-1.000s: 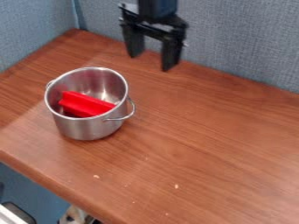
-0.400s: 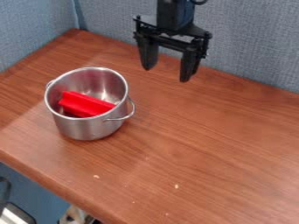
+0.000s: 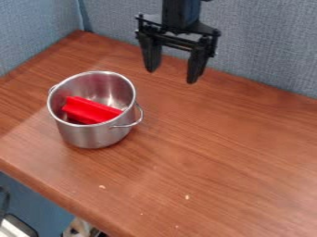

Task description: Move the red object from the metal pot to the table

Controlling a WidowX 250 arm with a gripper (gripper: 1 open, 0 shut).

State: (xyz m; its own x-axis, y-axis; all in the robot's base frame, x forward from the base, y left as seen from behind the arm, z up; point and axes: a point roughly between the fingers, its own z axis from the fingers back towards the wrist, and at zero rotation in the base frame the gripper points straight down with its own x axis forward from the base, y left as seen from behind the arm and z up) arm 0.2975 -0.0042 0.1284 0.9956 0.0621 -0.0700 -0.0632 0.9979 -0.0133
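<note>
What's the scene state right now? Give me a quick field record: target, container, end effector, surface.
target: red object, lying inside the pot, leaning against its inner wall
container: metal pot, upright on the left part of the table
end effector: open, empty, pointing down, above the table's far side, up and to the right of the pot, touching nothing
surface: table, wood-grain
task status: object not yet grasped

The metal pot (image 3: pixel 95 109) is set on the table (image 3: pixel 223 157), towards its left side, and the red object (image 3: pixel 88 109) is held inside it, lying across the bottom. The gripper (image 3: pixel 173 69) is hung above the table's far edge, behind and to the right of the pot, well apart from it
</note>
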